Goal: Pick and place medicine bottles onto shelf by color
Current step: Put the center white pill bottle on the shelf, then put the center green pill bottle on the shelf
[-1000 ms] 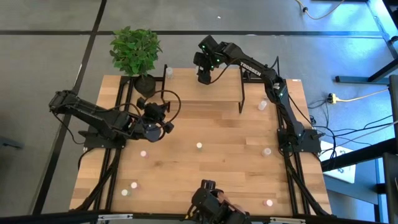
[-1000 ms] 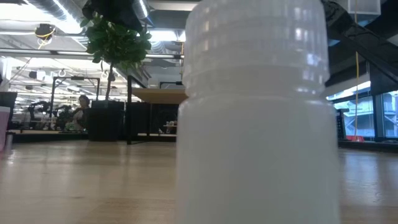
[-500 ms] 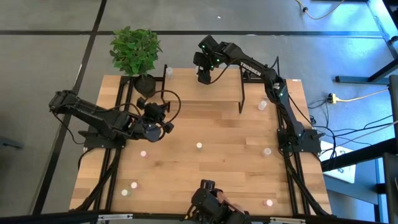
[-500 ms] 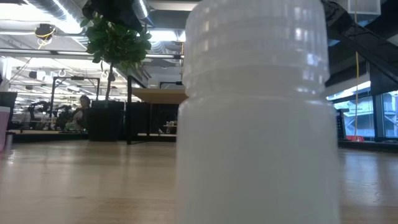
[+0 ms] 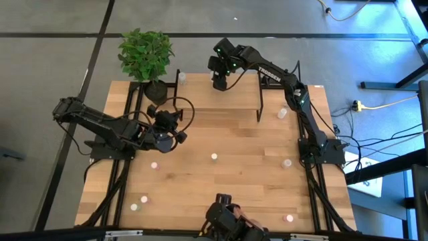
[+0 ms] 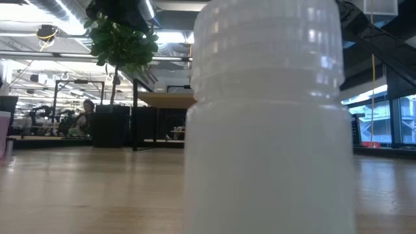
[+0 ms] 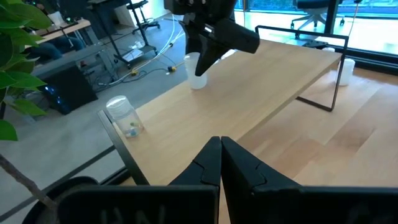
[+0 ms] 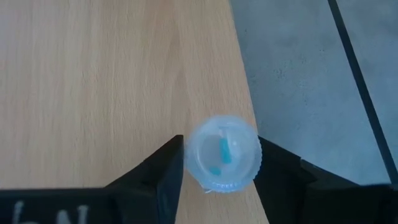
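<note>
The shelf (image 5: 221,97) stands at the table's far side. My right gripper (image 5: 219,83) reaches over its far edge and is shut on a whitish medicine bottle (image 8: 224,152) with a pale cap. A second bottle (image 5: 181,77) stands on the shelf's far left corner. More bottles stand on the tabletop, among them one (image 5: 214,156) at mid-table, one (image 5: 154,165) left of it and one (image 5: 281,112) right of the shelf. Another bottle (image 6: 270,117) fills the low view. My left gripper (image 7: 221,149) is shut on nothing, above the table's left part (image 5: 178,129). My right gripper pinches the bottle between its two fingers, one finger (image 8: 169,163) on each side of the body just below the cap rim (image 8: 189,155). The fingers slant down from above. The bottle is upright, and its base (image 7: 198,84) seems to rest on the shelf board by the far edge.
A potted plant (image 5: 146,53) stands at the table's far left corner beside the shelf. Black frame rails (image 5: 127,120) run along the table's left and right sides. The low camera mount (image 5: 226,217) sits at the near edge. Bare wood lies between the scattered bottles.
</note>
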Robot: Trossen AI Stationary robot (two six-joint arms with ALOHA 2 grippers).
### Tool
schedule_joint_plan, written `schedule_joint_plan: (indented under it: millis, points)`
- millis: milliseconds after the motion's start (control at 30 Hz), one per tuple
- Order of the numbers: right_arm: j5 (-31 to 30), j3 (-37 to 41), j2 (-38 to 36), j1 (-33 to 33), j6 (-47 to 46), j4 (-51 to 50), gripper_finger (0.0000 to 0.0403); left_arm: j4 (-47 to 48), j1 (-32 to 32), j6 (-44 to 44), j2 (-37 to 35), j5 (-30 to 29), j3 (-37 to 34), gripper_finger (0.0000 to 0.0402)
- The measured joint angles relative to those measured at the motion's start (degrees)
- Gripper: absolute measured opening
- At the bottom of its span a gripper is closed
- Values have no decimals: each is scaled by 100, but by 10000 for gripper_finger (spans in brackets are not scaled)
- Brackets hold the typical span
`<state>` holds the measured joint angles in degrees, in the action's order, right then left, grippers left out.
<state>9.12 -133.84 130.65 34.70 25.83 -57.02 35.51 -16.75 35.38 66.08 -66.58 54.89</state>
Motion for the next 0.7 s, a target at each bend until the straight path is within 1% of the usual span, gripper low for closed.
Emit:
schedule_joint_plan:
  millis: [233,333,433,700]
  points:
    - [-2,0,-2,0,-2,-146,226,0,1,0,0,0,0,0]
    - [-2,2,-2,0,-2,-74,241,0,0,0,0,-1,0,0]
    - [-2,-11,-2,0,4,43,247,0,1,0,0,-1,0,0]
    - [-2,-50,-13,0,8,51,248,-2,0,0,0,17,0,0]
